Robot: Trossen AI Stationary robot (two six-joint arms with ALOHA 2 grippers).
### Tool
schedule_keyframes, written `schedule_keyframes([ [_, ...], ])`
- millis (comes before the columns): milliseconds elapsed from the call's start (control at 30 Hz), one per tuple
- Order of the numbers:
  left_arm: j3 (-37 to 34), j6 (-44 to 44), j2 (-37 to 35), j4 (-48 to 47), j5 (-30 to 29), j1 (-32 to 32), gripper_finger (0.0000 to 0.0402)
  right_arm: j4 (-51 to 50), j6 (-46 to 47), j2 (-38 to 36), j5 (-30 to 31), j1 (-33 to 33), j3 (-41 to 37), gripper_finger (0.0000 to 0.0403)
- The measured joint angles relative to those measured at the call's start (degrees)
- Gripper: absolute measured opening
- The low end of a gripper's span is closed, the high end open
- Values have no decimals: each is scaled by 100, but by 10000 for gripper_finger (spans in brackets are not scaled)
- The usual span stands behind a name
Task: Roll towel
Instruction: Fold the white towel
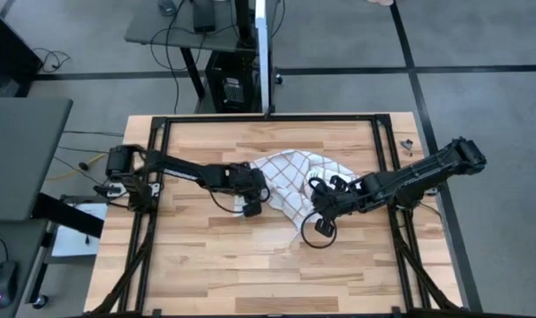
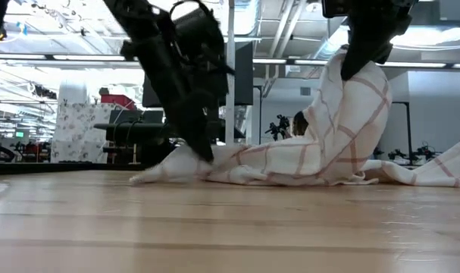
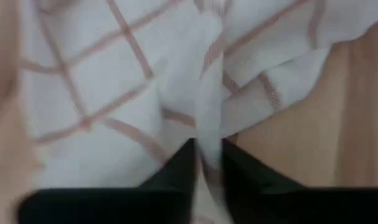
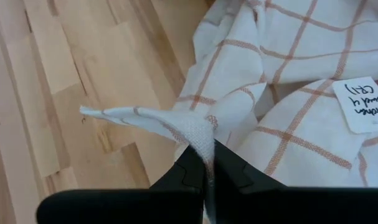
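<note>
The towel (image 1: 290, 181) lies crumpled near the middle of the wooden tabletop (image 1: 206, 265), not yet spread flat, let alone rolled. Both arms are on it. The left hand (image 3: 207, 165) is down at the towel's left edge, its dark fingers drawn narrow with a fold of white cloth pinched between them; in the low view that side stays low against the wood. The right hand (image 4: 208, 163) is clamped on a corner at the towel's right side and holds it raised, so the cloth (image 2: 343, 129) hangs from it in a slack peak while the rest trails across the tabletop.

It looks thin, light and entirely limp: it drapes, creases and bunches wherever it is let go, and I would not expect it to keep any shape on its own. There seems little risk of breaking anything, but a pinch on a single layer could slip, and a pull from one side will likely drag the whole piece across the smooth wood. The sensible holds appear to be the corners and the hemmed edges, drawn apart to flatten it. A small white tag (image 4: 365, 104) with handwriting sits near the right hand's corner.
</note>
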Motion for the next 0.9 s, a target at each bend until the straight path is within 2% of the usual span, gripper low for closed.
schedule_keyframes([
  [233,907,389,-1376,-1346,177,490,1,-271,-40,-94,-22,45,144,0],
  [433,1573,592,-2115,-1983,893,994,0,-219,397,-145,-128,-85,376,15],
  [667,1777,406,-2246,-2992,1111,1107,0,-200,468,-147,-330,-380,728,97],
  [900,1786,-464,-2244,-4018,2835,913,0,-185,639,-108,-372,-121,750,176],
])
